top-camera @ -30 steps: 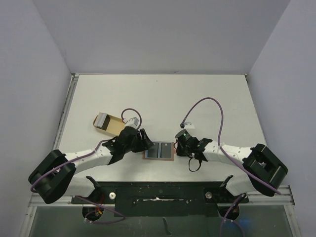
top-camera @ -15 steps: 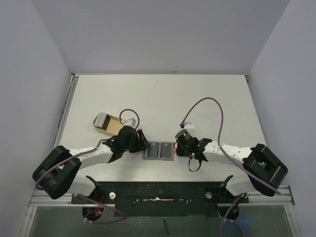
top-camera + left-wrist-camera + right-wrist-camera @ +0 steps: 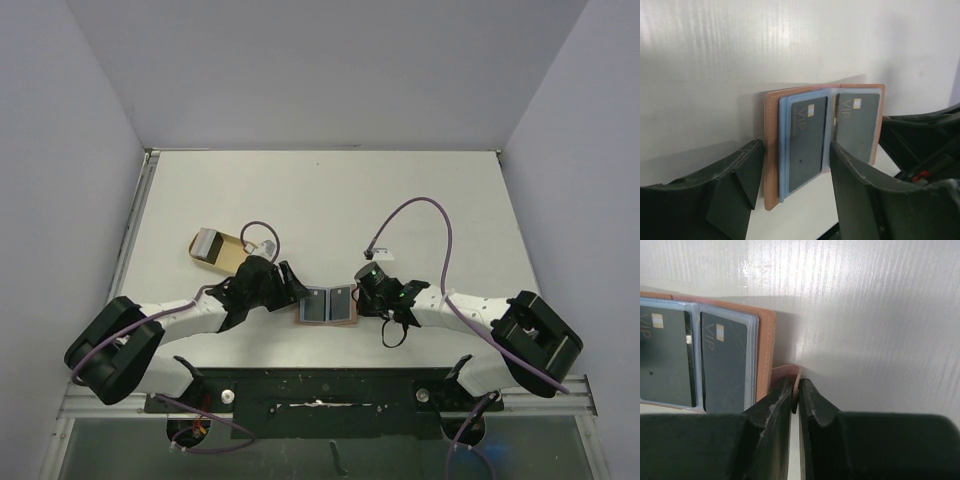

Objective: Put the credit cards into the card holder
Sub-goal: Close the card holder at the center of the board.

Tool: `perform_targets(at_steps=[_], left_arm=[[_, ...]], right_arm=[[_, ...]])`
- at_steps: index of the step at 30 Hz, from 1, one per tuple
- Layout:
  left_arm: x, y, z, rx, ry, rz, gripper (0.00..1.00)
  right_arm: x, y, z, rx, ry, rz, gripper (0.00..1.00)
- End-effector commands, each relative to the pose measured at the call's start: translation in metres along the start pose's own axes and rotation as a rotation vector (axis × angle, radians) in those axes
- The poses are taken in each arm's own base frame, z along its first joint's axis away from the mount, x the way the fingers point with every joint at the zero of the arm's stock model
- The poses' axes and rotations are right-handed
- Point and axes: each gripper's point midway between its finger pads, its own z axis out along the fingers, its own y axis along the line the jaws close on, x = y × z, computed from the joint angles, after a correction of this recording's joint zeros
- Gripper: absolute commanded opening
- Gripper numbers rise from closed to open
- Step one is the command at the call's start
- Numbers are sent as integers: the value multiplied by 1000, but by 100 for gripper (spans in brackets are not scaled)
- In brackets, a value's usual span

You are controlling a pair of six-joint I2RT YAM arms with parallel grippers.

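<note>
The card holder (image 3: 328, 322) lies open on the table between the two arms, its reddish-brown cover (image 3: 772, 150) under light blue sleeves. Two dark credit cards marked VIP (image 3: 807, 142) (image 3: 856, 125) sit in the facing sleeves. My left gripper (image 3: 796, 160) is open, its fingers (image 3: 742, 170) straddling the holder's left half, one pressing against its left edge. My right gripper (image 3: 795, 386) is shut on the holder's small closing tab (image 3: 788, 371) at the right edge. Both dark cards (image 3: 670, 357) (image 3: 725, 362) also show in the right wrist view.
A pale tan case (image 3: 228, 255) lies open at the back left of the left arm, with grey-white cards (image 3: 207, 243) at its far end. Purple cables loop over both arms. The table's side rails run along the left and front edges.
The open card holder has shifted a little to the right and turned slightly, pushed by the left gripper. The left gripper stays beside its left edge, a bit wider open.
</note>
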Motion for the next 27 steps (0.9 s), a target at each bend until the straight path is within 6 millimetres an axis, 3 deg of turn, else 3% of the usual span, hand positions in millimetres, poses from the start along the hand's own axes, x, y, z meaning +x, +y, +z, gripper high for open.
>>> perform_targets(at_steps=[1,6,14,21,27], left_arm=[[-17,-65,-18,245,-43,-48,53],[-22,-95,-31,349,-60,-67,53],[-8,-113,-27,439,-17,-77,51],[8,-119,-13,458,28,-49,46],[13,-111,-4,423,43,-24,41]], right_arm=[[-11,19,0,-65,-42,14,8],[-11,21,0,-72,-46,13,8],[-13,26,-2,-101,-57,21,7],[-18,30,-5,-116,-70,22,14],[-21,27,-13,-112,-88,31,20]])
